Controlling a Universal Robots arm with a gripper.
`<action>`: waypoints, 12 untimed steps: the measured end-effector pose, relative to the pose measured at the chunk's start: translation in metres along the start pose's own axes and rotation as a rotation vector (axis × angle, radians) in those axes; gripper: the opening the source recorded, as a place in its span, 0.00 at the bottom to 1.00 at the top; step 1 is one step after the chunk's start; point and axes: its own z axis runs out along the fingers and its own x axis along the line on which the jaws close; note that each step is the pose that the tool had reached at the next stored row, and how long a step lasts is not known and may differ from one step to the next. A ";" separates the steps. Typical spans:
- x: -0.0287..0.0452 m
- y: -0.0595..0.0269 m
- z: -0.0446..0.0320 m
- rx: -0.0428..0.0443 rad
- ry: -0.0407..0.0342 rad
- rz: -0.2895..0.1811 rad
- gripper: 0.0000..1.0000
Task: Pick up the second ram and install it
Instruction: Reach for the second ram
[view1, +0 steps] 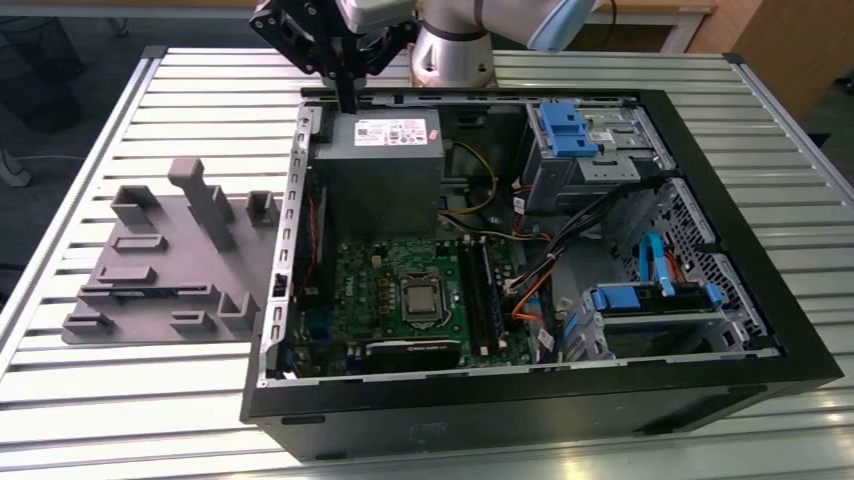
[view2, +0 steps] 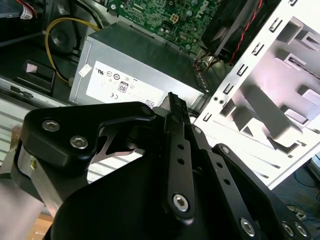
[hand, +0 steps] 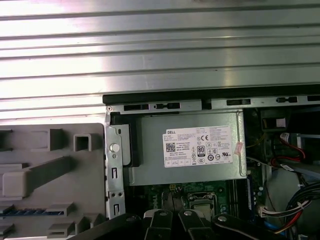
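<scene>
My gripper (view1: 350, 98) hangs above the back edge of the open computer case (view1: 534, 400), over the gray power supply (view1: 380, 165). Its black fingers are pressed together with nothing between them, as both wrist views show (view2: 172, 100) (hand: 174, 219). At the exterior view's left, outside the case, lies the gray plastic tray (view1: 147, 245) with upright blocks. A long thin dark strip, which looks like the second ram (view1: 150, 292), lies flat in a slot near the tray's front, and also appears in the first wrist view (hand: 22, 210). The memory slots (view1: 478, 290) sit beside the processor socket on the green motherboard (view1: 387, 270).
The case stands on a slatted metal table (view1: 200, 90). Inside it are blue-tabbed drive cages (view1: 574, 135) (view1: 654, 300), bundles of cables (view1: 534, 270) and the case's metal side wall (view1: 287, 250), which stands between tray and motherboard.
</scene>
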 end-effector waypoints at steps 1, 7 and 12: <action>0.0003 0.0000 0.0000 0.0000 0.0000 0.000 0.11; 0.0019 -0.0001 0.0001 0.0000 0.0000 0.000 0.11; 0.0032 -0.0003 0.0002 0.0000 0.0000 0.000 0.11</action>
